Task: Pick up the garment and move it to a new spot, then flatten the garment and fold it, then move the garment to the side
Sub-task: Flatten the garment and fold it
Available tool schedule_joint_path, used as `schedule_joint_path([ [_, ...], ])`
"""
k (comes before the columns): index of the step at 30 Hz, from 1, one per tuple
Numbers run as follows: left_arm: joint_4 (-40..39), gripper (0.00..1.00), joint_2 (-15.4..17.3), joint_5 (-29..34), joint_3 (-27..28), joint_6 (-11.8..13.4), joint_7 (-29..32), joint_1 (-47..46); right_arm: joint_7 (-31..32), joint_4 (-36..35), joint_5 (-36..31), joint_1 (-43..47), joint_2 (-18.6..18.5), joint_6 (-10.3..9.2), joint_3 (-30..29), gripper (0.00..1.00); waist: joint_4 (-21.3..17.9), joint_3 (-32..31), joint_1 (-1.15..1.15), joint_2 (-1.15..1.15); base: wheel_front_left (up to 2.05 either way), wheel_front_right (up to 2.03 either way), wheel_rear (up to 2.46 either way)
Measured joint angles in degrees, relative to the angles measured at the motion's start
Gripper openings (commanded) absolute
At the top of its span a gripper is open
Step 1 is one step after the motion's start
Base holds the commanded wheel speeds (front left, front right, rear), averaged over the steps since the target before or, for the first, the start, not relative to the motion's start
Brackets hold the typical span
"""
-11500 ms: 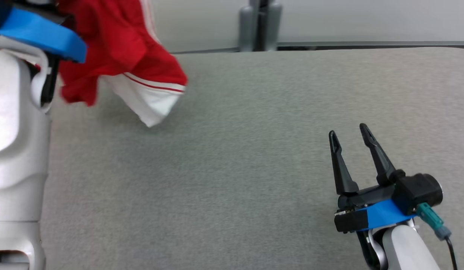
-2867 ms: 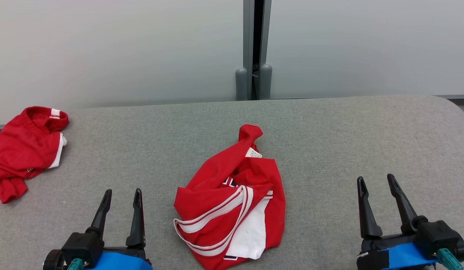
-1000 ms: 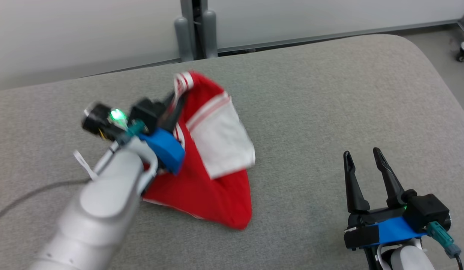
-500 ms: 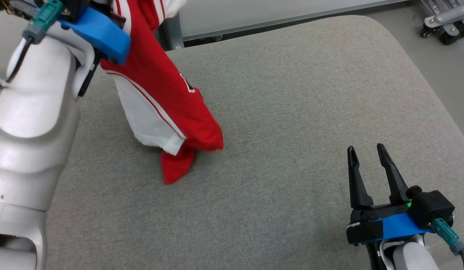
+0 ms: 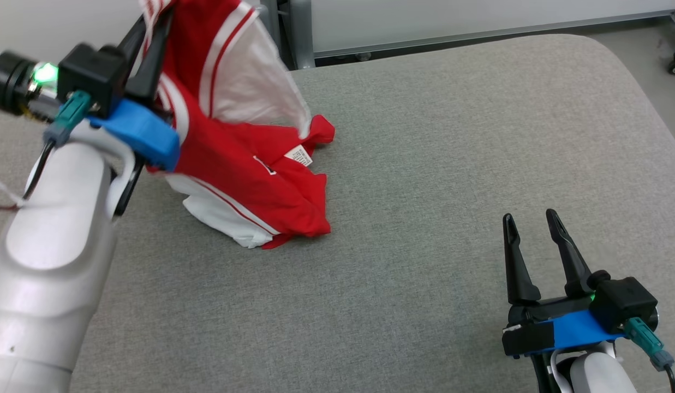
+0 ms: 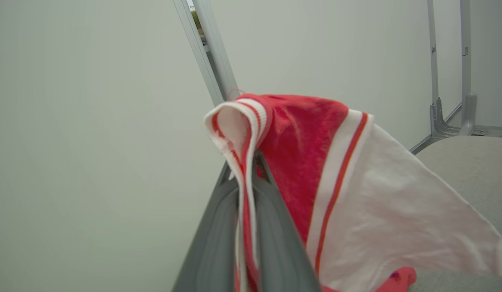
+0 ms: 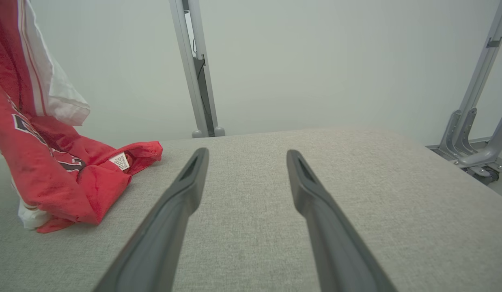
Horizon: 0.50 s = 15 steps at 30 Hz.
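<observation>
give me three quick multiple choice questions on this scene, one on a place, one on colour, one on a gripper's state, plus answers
1. Where does the lower end of the garment rest?
A) on the grey table
B) on the floor
C) in a basket

2. What colours is the garment?
A) blue and yellow
B) red and white
C) all black

3. How is the right gripper?
A) shut on the garment
B) shut on nothing
C) open, holding nothing

Answers:
1 A, its bottom folds bunch on the table while the left gripper pinches its striped edge higher up.
2 B, red cloth with white panels and stripes.
3 C, its fingers stand apart over bare table.
</observation>
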Motion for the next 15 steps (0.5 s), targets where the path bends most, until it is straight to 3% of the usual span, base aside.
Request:
schedule_joint_path([
  [8, 3.66, 0.0, 3.54, -1.41, 4.79, 1.51, 0.0, 7.26, 0.0, 0.46, -0.49, -0.16, 0.0, 0.0, 0.14, 1.0, 1.13, 0.97, 0.0, 0.0, 0.0, 0.0, 0.0],
  [15, 1.71, 0.0, 3.66, -0.67, 7.87, 2.57, 0.0, 7.94, 0.0, 0.78, -0.51, -1.27, 0.0, 0.0, 0.56, 1.0, 0.93, 2.07, 0.0, 0.0, 0.0, 0.0, 0.0],
])
